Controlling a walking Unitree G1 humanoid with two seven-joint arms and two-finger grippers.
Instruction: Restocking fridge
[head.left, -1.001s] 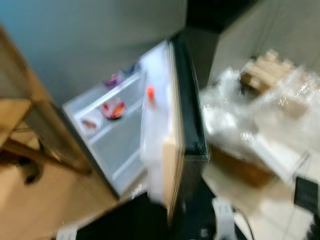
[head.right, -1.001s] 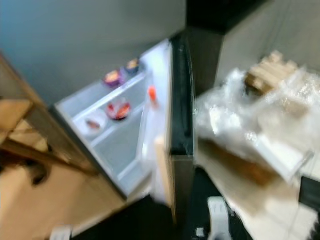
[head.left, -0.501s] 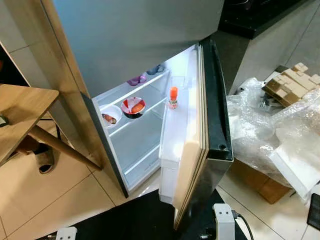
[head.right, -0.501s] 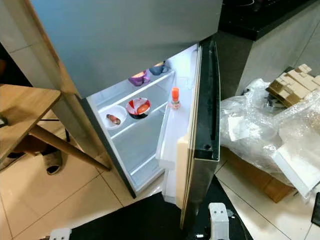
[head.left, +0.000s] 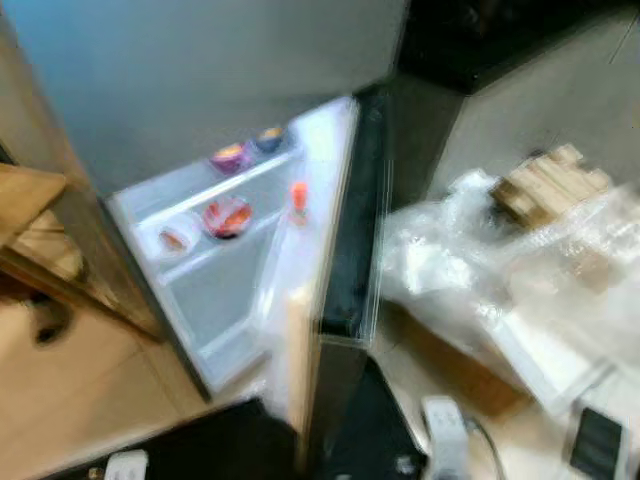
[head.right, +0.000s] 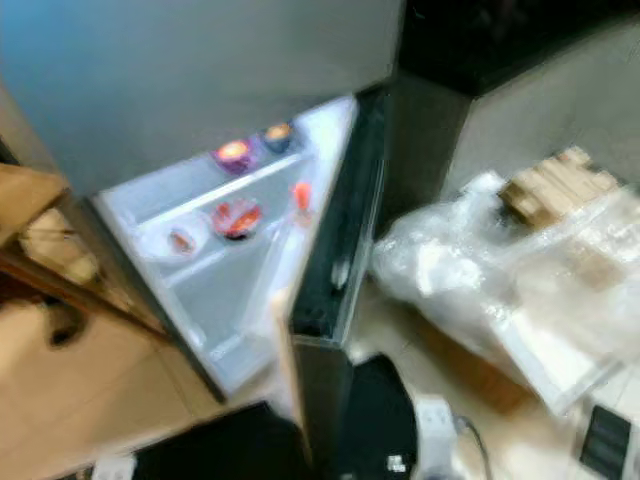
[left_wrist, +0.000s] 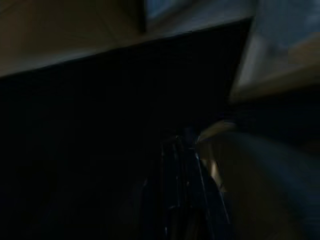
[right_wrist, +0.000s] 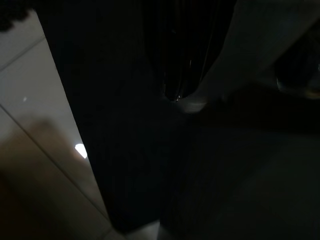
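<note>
Two tools hang low and moving, in deep shade. The left tool shows as dark fingers pointing down over a black mat, and the right tool is a dim shape above the same dark floor; whether either is wide, narrow or holding anything cannot be told, the wrist views being too dark and smeared.

Well ahead of both tools and above them stands the fridge, its lower door swung open edge-on toward the robot. Inside, past the door, a red bowl and a white bowl sit on the middle shelf, with a purple bowl and a darker one on the shelf above. An orange-capped bottle stands in the door rack. Off to the right tool's side lies a heap of clear plastic wrap with wooden blocks on it; to the left tool's side is a wooden surface.

The head views are blurred, so the robot is likely in motion. The main risk is the door's edge: it stands nearest the body, and a step forward while vision is smeared could knock it shut or jolt the bottle off its rack. The plastic heap could also snag a foot or the right arm.
</note>
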